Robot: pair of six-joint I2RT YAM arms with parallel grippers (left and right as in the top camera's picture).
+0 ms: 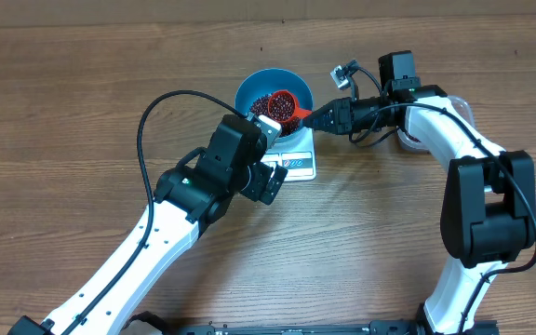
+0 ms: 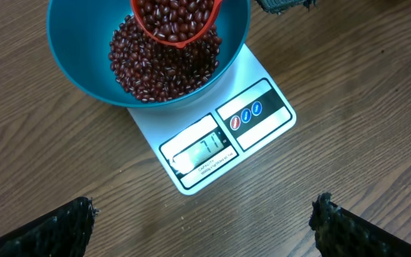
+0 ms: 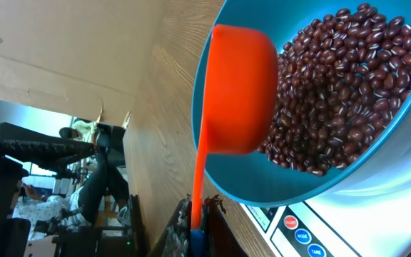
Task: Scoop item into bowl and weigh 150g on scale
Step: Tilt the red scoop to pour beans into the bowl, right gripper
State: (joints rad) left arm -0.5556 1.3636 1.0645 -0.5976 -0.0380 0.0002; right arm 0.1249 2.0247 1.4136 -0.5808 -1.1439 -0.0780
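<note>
**A:** Plain wooden table (image 1: pixel 63 84), two white arms reaching over it. Where's everything at?

**B:** Biggest first. The left arm (image 1: pixel 147 242) leans in beside the scale (image 2: pixel 255 78), and its left gripper (image 2: pixel 202 227) is spread wide with nothing in it (basically a camera mount right now). The right arm (image 1: pixel 440 130) comes in from the other side, its right gripper (image 3: pixel 198 225) clamped tight on the handle of the orange scoop (image 3: pixel 241 93).

**A:** And the bowl?

**B:** The blue bowl (image 2: pixel 73 61) sits on the scale, partly filled with beans (image 2: pixel 163 71). The scoop hangs over it, inside the rim line, loaded with more beans. The display (image 2: pixel 202 150) is lit. It looks like seventy-something to me, but it's fuzzy.

**A:** So roughly halfway. How'd you pour?

**B:** I'd roll the wrist slowly so the beans slide off the lip instead of dumping. Keep the lip low and over the middle so nothing bounces out. Don't let the scoop rest on the bowl, since that would throw off the reading. If the number really is that low, this whole scoop can probably go in. The few-at-a-time trickle comes with later scoops.
</note>
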